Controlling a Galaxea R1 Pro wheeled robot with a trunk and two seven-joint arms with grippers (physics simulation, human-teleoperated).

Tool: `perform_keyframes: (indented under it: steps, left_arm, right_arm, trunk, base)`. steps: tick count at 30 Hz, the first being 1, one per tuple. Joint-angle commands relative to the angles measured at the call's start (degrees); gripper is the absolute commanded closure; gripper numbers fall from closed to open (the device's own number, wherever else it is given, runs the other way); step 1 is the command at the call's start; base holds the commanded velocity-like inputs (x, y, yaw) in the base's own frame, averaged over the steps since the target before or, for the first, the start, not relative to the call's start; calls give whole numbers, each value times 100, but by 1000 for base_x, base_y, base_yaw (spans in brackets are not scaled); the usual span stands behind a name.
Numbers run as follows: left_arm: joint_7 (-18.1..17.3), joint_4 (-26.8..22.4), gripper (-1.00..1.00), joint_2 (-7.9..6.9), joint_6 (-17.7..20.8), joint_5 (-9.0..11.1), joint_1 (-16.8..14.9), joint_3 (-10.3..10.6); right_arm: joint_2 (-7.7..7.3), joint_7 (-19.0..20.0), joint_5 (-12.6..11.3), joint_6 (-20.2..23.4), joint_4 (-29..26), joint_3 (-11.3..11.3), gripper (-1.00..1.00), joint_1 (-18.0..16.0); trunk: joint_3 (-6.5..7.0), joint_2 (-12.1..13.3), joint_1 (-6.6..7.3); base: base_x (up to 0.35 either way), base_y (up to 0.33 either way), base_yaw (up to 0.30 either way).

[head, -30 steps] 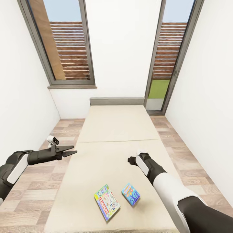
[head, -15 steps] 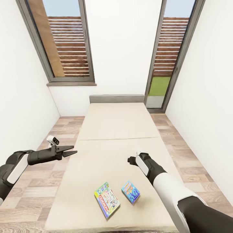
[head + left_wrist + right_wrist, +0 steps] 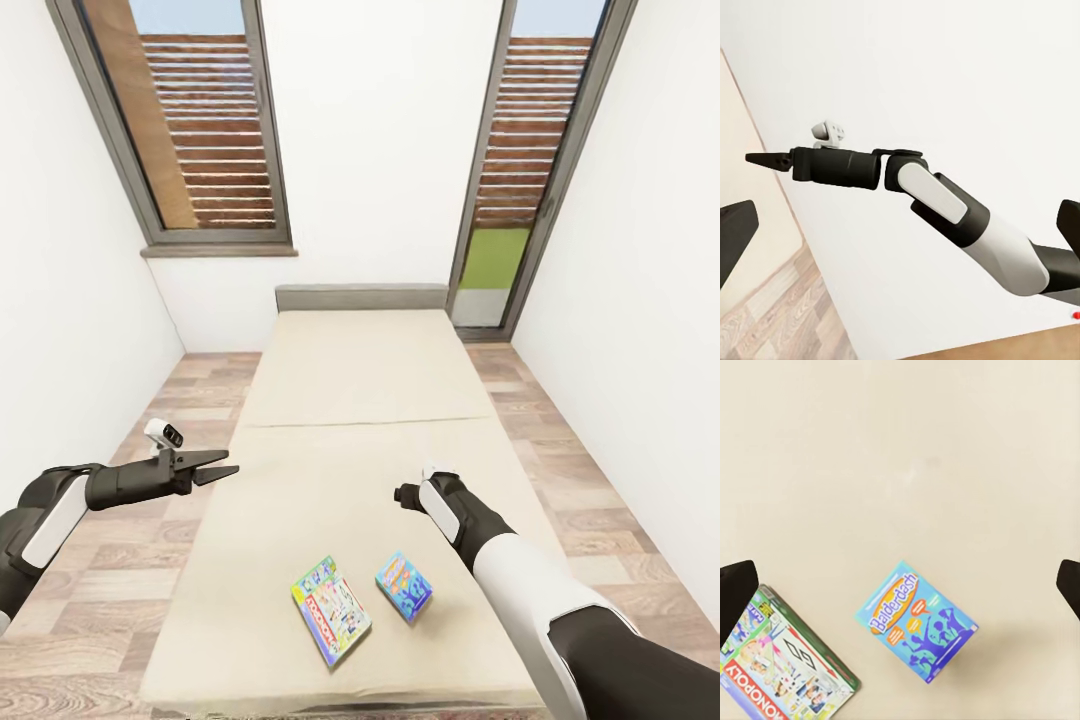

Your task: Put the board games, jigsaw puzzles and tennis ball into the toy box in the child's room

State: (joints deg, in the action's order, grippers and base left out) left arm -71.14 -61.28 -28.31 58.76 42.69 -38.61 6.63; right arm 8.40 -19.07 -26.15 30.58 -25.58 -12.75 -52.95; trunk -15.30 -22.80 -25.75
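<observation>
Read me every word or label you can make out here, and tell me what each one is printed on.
"MONOPOLY": red band on the white-green board game lying on the bed.
"Balderdash": orange oval on the blue board game beside it on the bed.
The smaller print on both covers is too small to read.

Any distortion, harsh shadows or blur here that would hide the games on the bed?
Head view: wide-angle stretch splays the windows outward; flat, even light. Right wrist view: both game boxes sharp, the blue game box readable, with a faint soft shadow on the bed. Left wrist view: clean, no blur.
</observation>
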Motion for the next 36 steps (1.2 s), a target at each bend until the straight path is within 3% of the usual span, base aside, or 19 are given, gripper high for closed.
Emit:
perform_keyframes:
  steps: [1, 19, 36]
  left_arm:
    - [-10, 2, -100, -3, 39, 20, -7, 14]
    - [-5, 2, -100, -6, 39, 19, -7, 13]
    - [-7, 2, -100, -6, 39, 15, -7, 13]
  right_arm:
    - [-3, -53, -59, 18, -8, -44, -100, -5]
    - [151, -53, -57, 15, -8, -52, -100, -5]
    - [160, -37, -57, 18, -8, -52, -100, -4]
  trunk:
    - [-21, -12, -3]
    - [-192, -12, -3]
    - [-353, -12, -3]
  base:
    - [0, 0, 0]
    - [0, 0, 0]
    - [0, 0, 0]
